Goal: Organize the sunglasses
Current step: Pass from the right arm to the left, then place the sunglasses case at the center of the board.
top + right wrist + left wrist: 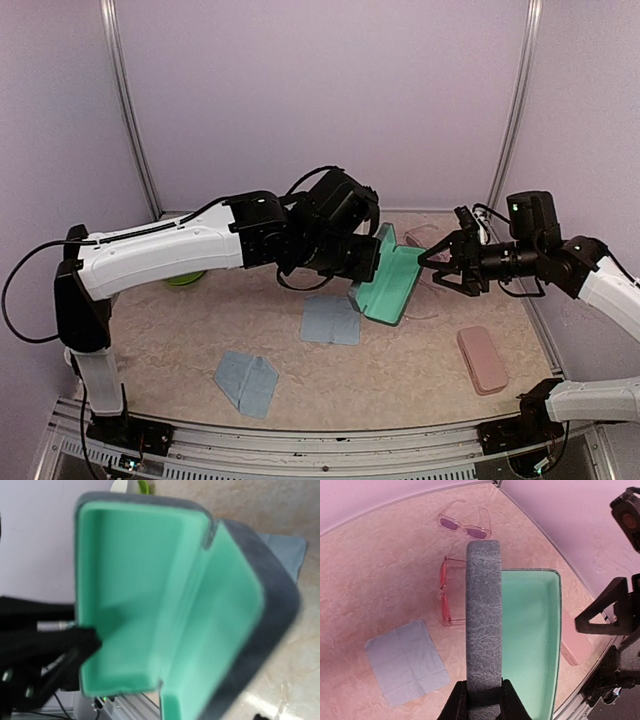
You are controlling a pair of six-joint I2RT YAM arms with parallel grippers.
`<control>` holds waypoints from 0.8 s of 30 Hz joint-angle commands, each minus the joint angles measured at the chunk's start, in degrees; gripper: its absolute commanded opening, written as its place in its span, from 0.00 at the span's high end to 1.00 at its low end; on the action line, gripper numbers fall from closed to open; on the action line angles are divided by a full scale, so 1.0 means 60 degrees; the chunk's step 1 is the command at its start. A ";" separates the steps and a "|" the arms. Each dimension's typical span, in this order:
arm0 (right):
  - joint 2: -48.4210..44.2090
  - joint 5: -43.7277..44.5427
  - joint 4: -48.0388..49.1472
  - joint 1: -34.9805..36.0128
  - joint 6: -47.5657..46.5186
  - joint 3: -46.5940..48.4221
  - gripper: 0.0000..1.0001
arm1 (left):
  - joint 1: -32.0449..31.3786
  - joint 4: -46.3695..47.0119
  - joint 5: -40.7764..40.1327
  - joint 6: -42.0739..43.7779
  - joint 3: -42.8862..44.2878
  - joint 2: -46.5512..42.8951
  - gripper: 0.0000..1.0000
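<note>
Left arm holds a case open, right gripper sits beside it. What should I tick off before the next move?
1. Case open: ok, its green lining shows.
2. Left gripper firm on the case: ok, shut on the grey half.
3. Case empty: ok, nothing inside.
4. Both sunglasses located: ok, clear pair and pink-red pair lie on the table.
5. Right gripper carrying sunglasses: not ok, none in it.
6. Right gripper open: ok, its fingers are apart.
</note>
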 commanded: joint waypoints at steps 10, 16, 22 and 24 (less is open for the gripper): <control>-0.0380 0.1287 -0.2363 -0.0220 -0.1683 0.1175 0.20 | 0.1053 0.0473 -0.0479 0.3395 -0.1945 -0.1980 0.86; -0.0632 0.1671 -0.2703 -0.0234 -0.1825 0.1071 0.20 | 0.1670 0.0533 -0.0365 0.5130 -0.2873 -0.2416 0.92; -0.0810 0.1891 -0.2643 -0.0252 -0.1589 0.0831 0.20 | 0.2148 0.1334 -0.0666 0.6842 -0.4441 -0.2952 0.97; -0.0873 0.1942 -0.2551 -0.0253 -0.1442 0.0746 0.20 | 0.2781 0.1140 -0.0137 0.6743 -0.4413 -0.2870 0.97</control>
